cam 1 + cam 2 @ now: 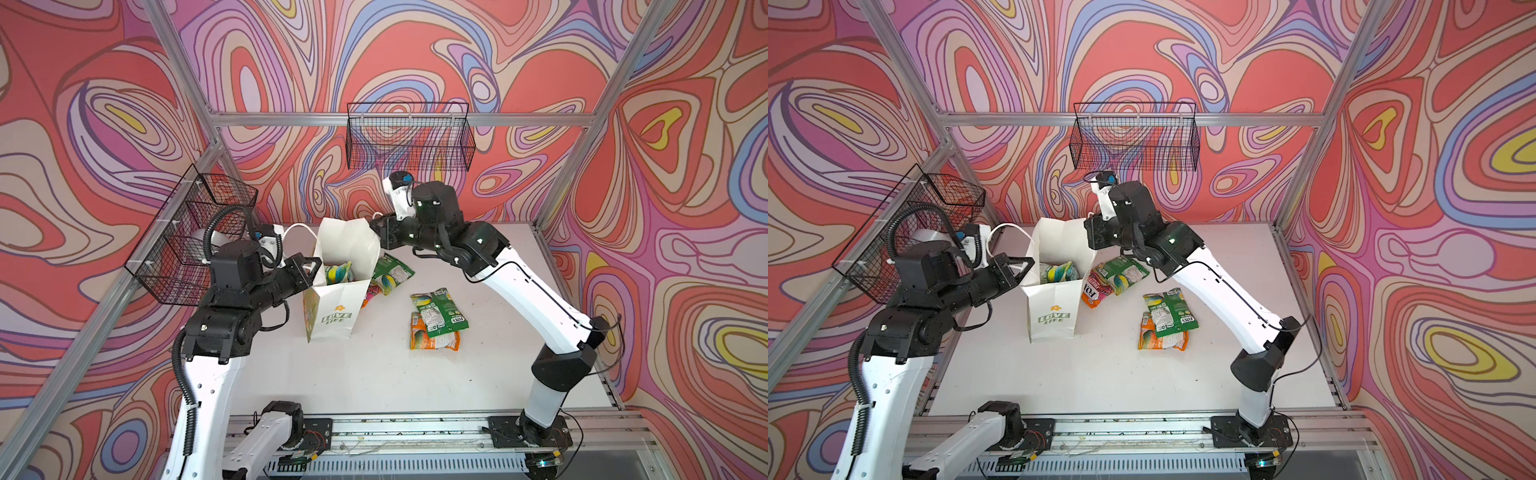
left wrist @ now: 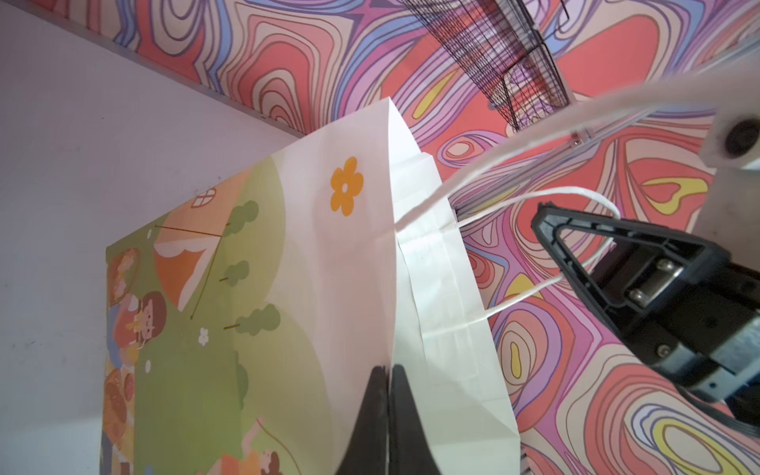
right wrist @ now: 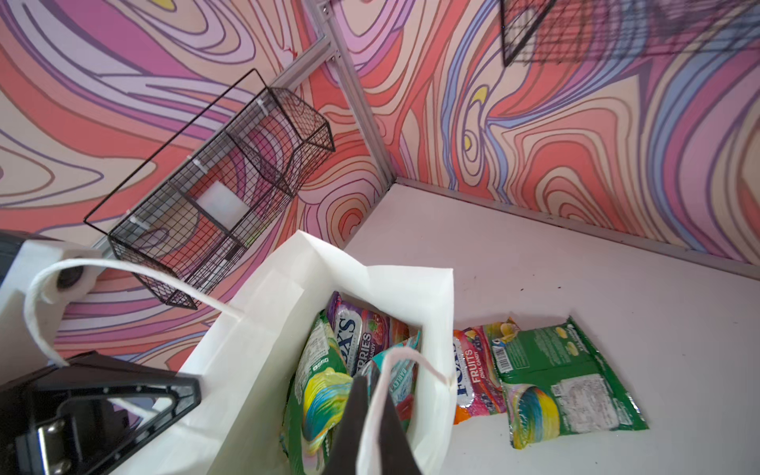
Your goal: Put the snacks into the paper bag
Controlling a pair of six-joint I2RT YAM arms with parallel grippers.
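We see the paper bag (image 1: pixel 336 307) (image 1: pixel 1054 311) held upright above the white table (image 1: pixel 374 374), left of centre, with its mouth open and the "LOVE LIFE" print facing the front. Both tools are at its top, one on each side.

The left gripper (image 1: pixel 313 266) (image 2: pixel 386 395) is at the bag's left rim. In the left wrist view its jaws are clenched on the upper paper edge, where the illustrated side panel meets the white wall.

The right gripper (image 1: pixel 374 230) (image 3: pixel 370 411) reaches in from the far right corner of the mouth. Its jaws are pressed together on the bag's white cord handle (image 2: pixel 571 190), which runs down between them in the right wrist view.

Several snacks already lie inside the bag. A green packet with a rainbow swirl (image 3: pixel 325 395) (image 1: pixel 338 272) sits nearest the front, and a purple FOX'S packet (image 3: pixel 362 333) lies behind it.

Four more packets rest on the table. A red-orange FOX'S Fruits packet (image 3: pixel 477 370) (image 1: pixel 1094 291) lies to the right of the bag, and a green packet (image 3: pixel 567 378) (image 1: pixel 392 272) overlaps its far side.

Further right and nearer the front, another green packet (image 1: pixel 438 313) (image 1: pixel 1169 313) lies face down. It rests on top of an orange packet (image 1: pixel 432 338) (image 1: pixel 1158 338), well apart from the bag.
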